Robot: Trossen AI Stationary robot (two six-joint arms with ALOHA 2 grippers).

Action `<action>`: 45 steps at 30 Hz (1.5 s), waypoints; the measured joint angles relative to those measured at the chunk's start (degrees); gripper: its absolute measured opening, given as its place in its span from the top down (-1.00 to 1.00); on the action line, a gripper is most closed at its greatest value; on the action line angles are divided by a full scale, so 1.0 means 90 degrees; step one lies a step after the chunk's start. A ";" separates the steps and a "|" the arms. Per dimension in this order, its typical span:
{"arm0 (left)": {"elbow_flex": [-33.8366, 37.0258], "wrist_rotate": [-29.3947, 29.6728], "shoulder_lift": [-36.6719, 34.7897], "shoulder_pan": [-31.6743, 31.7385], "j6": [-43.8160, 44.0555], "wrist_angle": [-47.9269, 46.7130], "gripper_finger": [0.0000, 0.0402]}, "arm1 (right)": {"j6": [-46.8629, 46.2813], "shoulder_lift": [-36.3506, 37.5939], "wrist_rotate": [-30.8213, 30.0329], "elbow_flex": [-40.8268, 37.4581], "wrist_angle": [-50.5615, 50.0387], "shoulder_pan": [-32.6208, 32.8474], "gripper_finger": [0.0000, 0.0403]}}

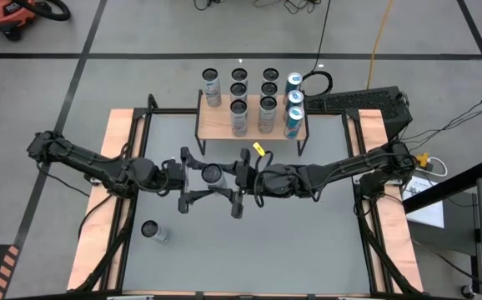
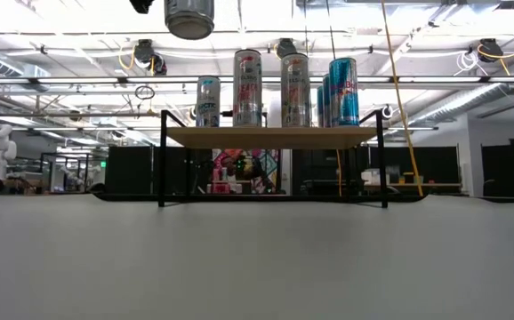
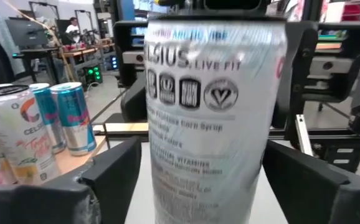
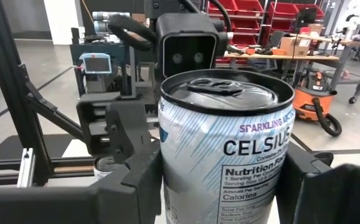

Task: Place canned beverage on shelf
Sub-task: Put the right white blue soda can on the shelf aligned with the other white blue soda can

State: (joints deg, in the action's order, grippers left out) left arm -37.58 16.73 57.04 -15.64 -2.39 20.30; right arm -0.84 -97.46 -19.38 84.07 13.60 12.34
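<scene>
Held can [image 4: 223, 149]: white Celsius can fills both wrist views; you see it upright, lifted off the table [image 1: 308, 250] at mid-table, between the two grippers.
Right gripper [image 1: 243, 182]: fingers pinch the can from either side.
Left gripper [image 1: 184, 178]: fingers flank the same can, spread wide; you cannot tell whether they touch it.
Shelf [image 1: 218, 125]: wood top on black legs, at the far edge of the table, beyond the grippers.
Shelf stock [image 1: 266, 112]: you count about nine upright cans in rows, silver ones leftward, blue ones [image 1: 293, 102] at the right end.
Spare can [image 1: 152, 231]: stands alone on the table, near the left arm, well apart from the shelf.
</scene>
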 joint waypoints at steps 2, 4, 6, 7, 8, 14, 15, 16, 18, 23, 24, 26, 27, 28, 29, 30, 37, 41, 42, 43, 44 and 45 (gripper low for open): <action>0.0000 -0.0073 0.0000 0.0005 -0.0002 0.0012 -0.53 | 0.0010 0.0001 0.0000 0.0000 -0.0019 0.0000 0.12; 0.0000 -0.0088 0.0000 0.0005 0.0051 0.0012 -0.46 | 0.0015 0.0001 0.0000 0.0000 -0.0015 0.0000 0.12; 0.0000 -0.0097 0.0000 0.0005 0.0058 0.0014 -0.38 | 0.0036 0.0001 0.0002 0.0000 -0.0009 0.0000 0.12; 0.0000 -0.0109 0.0000 0.0004 0.0052 0.0007 -0.35 | 0.0034 0.0001 0.0002 0.0000 -0.0008 0.0000 0.12; 0.0002 -0.0124 0.0000 0.0005 0.0049 0.0002 -0.31 | 0.0032 0.0001 0.0001 0.0000 -0.0013 0.0000 0.12; 0.0002 -0.0159 -0.0002 0.0005 0.0049 0.0012 -0.21 | 0.0032 0.0001 -0.0005 0.0000 -0.0011 0.0002 0.12; 0.0002 -0.0160 -0.0002 0.0005 0.0049 0.0012 -0.21 | 0.0034 0.0001 -0.0005 0.0000 -0.0013 0.0002 0.12; 0.0002 -0.0160 -0.0002 0.0005 0.0049 0.0012 -0.21 | 0.0044 0.0001 -0.0005 0.0002 -0.0013 0.0002 0.12; 0.0002 -0.0163 -0.0002 0.0005 0.0046 0.0014 -0.21 | 0.0051 0.0001 -0.0005 0.0002 -0.0013 0.0002 0.12; 0.0008 -0.0266 -0.0002 0.0009 0.0046 0.0001 -0.19 | 0.0046 0.0003 -0.0017 0.0012 -0.0134 0.0002 0.01; 0.0010 -0.0301 -0.0002 0.0009 0.0046 -0.0008 -0.19 | 0.0036 0.0016 -0.0013 0.0016 -0.0192 0.0002 -0.04; 0.0010 -0.0335 0.0002 0.0009 0.0064 -0.0020 -0.19 | 0.0025 0.0041 -0.0005 0.0017 -0.0313 0.0002 -0.15; 0.0012 -0.0352 0.0002 0.0009 0.0073 -0.0027 -0.19 | 0.0028 0.0049 -0.0007 0.0019 -0.0352 0.0002 -0.21; 0.0012 -0.0356 0.0002 0.0006 0.0072 -0.0024 -0.19 | 0.0028 0.0059 -0.0007 0.0019 -0.0384 0.0007 -0.26; 0.0012 -0.0361 0.0002 0.0002 0.0070 -0.0022 -0.19 | 0.0027 0.0094 -0.0012 0.0019 -0.0438 0.0018 -0.31; 0.0012 -0.0368 0.0002 0.0002 0.0070 -0.0022 -0.19 | 0.0030 0.0133 -0.0017 0.0019 -0.0541 0.0032 -0.36; 0.0012 -0.0373 -0.0043 0.0002 0.0069 0.0083 -0.18 | -0.0086 0.0554 -0.0048 0.0019 -0.1705 0.0134 -0.57; 0.0012 -0.0363 -0.0106 -0.0016 0.0070 0.0313 -0.18 | -0.0476 0.0522 -0.0039 0.0017 -0.2524 0.0225 -0.59; 0.0012 -0.0362 -0.0107 -0.0015 0.0070 0.0406 -0.18 | -0.0565 0.0453 -0.0039 0.0019 -0.2547 0.0230 -0.59; 0.0012 -0.0364 -0.0103 -0.0015 0.0066 0.0515 -0.18 | -0.0621 0.0397 -0.0036 0.0018 -0.2534 0.0241 -0.59; 0.0012 -0.0362 -0.0102 -0.0015 0.0066 0.0581 -0.18 | -0.0655 0.0319 -0.0038 0.0016 -0.2499 0.0256 -0.59; 0.0012 -0.0362 -0.0103 -0.0015 0.0066 0.0648 -0.18 | -0.0667 0.0236 -0.0040 0.0015 -0.2380 0.0266 -0.59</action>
State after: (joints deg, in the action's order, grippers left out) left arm -37.47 13.47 56.11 -15.77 -1.80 26.13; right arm -6.85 -95.33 -19.73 84.20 -7.82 14.73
